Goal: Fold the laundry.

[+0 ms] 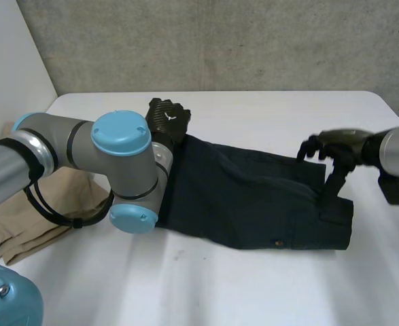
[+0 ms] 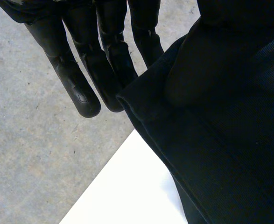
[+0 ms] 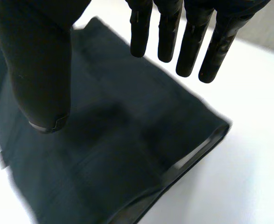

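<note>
White table (image 1: pixel 253 285) against a concrete wall (image 1: pixel 253 47) carries a dark garment (image 1: pixel 253 204) at mid-frame and a beige garment (image 1: pixel 22 224) at lower left. Left hand (image 1: pixel 168 119), upper left of centre, pinches the dark garment's corner between thumb and straight fingers (image 2: pixel 80 88). Right hand (image 1: pixel 338 144), at right, hangs over the other end, fingers spread, holding nothing.

it looks like a robotics lab or test cell, not a home: a plain white table (image 1: pixel 267 112) set against a raw grey concrete wall (image 1: pixel 219 41), with the jointed left arm (image 1: pixel 70 146) and right arm (image 1: pixel 397 151) reaching over it.
</note>
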You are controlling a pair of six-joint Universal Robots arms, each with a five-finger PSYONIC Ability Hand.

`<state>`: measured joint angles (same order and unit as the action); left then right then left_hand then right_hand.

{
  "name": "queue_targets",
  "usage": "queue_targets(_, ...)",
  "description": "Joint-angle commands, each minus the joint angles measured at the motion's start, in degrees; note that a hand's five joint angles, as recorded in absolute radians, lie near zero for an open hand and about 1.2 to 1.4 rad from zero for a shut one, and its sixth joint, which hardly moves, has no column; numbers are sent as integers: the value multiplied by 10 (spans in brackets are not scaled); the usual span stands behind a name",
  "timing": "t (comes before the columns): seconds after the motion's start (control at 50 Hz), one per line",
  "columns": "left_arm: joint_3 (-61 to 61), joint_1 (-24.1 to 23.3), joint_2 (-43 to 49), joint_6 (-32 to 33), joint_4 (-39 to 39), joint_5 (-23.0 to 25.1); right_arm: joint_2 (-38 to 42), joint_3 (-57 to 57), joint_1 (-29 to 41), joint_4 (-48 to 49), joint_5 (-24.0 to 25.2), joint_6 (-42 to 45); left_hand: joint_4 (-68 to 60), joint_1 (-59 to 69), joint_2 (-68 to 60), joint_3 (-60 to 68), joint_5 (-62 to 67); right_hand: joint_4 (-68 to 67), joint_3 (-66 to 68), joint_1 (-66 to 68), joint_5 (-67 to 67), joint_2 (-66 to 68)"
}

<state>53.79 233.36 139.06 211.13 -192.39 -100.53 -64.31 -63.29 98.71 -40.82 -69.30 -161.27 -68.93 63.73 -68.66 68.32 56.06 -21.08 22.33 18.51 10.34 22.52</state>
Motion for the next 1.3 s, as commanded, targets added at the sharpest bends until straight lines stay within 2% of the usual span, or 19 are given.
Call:
queue_targets(0.02, -11, 3, 1, 0, 3, 1, 1, -102, 0, 26, 7, -1, -111, 163, -113, 117, 139, -1, -12, 27, 8, -13)
queue_targets(0.08, -16, 3, 5, -1, 3, 2, 9, -114, 0, 58, 4, -1, -111, 163, -113, 117, 139, -50, 37, 75, 57, 35)
queue_targets(0.18, -32, 3, 20, -1, 5, 2, 51, -93, 4, 148, -9, -22, -111, 163, -113, 117, 139, -588, 576, 614, 596, 574)
queue_targets(0.26, -55, 3, 38, 2, 5, 2, 68, -48, 6, 210, -40, -50, -111, 163, -113, 117, 139, -589, 577, 615, 597, 575)
queue_targets(0.4, -140, 4, 89, 2, 15, 1, 136, 32, 16, 253, -87, -49, -111, 163, -113, 117, 139, -589, 577, 615, 597, 575)
queue_targets(0.52, -268, 9, 165, -2, 67, -1, 190, 91, 37, 309, -156, -28, -111, 163, -113, 117, 139, -589, 577, 615, 597, 575)
queue_targets(0.6, -374, 10, 227, -5, 123, -3, 212, 99, 49, 338, -165, 1, -111, 163, -113, 117, 139, -589, 577, 615, 597, 575)
queue_targets(0.74, -582, 7, 342, -41, 242, -12, 243, 94, 70, 396, -145, 14, -111, 163, -113, 117, 139, -589, 577, 615, 597, 575)
queue_targets(0.76, -590, 7, 349, -53, 251, -16, 247, 94, 73, 401, -142, 17, -111, 163, -113, 117, 139, -536, 524, 562, 544, 522)
queue_targets(0.78, -591, 7, 352, -62, 258, -19, 250, 94, 75, 406, -139, 18, -111, 163, -113, 117, 139, -393, 380, 418, 400, 378)
queue_targets(0.8, -592, 6, 353, -75, 263, -22, 257, 99, 75, 410, -145, 20, -111, 163, -113, 117, 139, -43, 31, 69, 51, 29)
queue_targets(0.82, -591, 6, 352, -96, 271, -28, 262, 102, 75, 407, -146, 22, -111, 163, -113, 117, 139, 111, -123, -85, -103, -125)
queue_targets(0.88, -589, 4, 351, -121, 279, -28, 257, 105, 78, 404, -148, 36, -86, 138, -89, 92, 115, 111, -123, -85, -103, -125)
queue_targets(0.98, -578, 1, 348, -128, 311, -29, 209, 88, 77, 387, -152, 44, 589, -537, 586, -583, -560, 111, -123, -85, -103, -125)
queue_targets(1.14, -549, -21, 310, -150, 380, -39, 103, 16, 72, 342, -163, 48, 589, -537, 587, -583, -561, 111, -123, -85, -103, -125)
queue_targets(1.3, -541, -21, 278, -232, 445, -64, 38, -75, 70, 280, -160, 55, 589, -537, 587, -583, -561, 111, -123, -85, -103, -125)
